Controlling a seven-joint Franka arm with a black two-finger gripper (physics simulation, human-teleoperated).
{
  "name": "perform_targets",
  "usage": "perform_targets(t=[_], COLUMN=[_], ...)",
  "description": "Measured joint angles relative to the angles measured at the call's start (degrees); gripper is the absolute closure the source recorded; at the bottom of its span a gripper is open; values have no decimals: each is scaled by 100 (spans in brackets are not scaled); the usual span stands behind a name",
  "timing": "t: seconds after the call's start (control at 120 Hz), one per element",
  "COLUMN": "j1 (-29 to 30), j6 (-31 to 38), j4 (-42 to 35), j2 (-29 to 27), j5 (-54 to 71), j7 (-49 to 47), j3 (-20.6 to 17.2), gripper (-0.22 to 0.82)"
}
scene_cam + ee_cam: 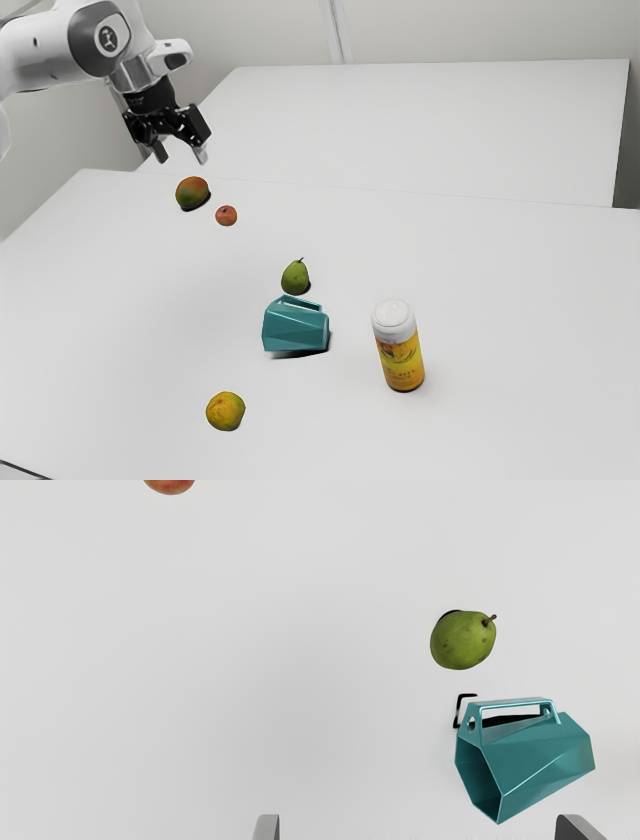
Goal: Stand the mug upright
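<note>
The teal faceted mug (295, 327) lies on its side on the white table, beside the pear. My gripper (182, 155) hangs in the air at the exterior view's upper left, far from the mug. In the wrist view the mug (537, 760) shows its open mouth and its handle, which is on the side toward the pear. The gripper (417, 827) is open there, its two fingertips wide apart with nothing held between them.
A green pear (295, 277) sits close to the mug's handle. A yellow-labelled bottle (399, 345) stands toward the exterior view's right. An orange-yellow fruit (225, 411) lies nearer the camera; a mango (192, 193) and small red fruit (226, 215) lie below the gripper.
</note>
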Motion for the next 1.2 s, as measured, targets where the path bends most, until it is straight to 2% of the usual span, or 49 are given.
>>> perform_targets(t=[0.3, 0.5, 0.683, 0.883, 1.108, 1.2], j1=[-3, -70, -130, -4, 28, -35], j6=[-10, 17, 250, 769, 1305, 1477], j4=[-72, -1005, -2275, -3223, -4327, -4516], j2=[-91, -642, -1149, -1120, -1112, -1018], j5=[-3, -549, -1628, -2603, -3848, -4332], j7=[34, 50, 104, 476, 1060, 1341], j3=[2, 22, 117, 312, 336, 336], gripper=[0, 0, 0, 0, 0, 0])
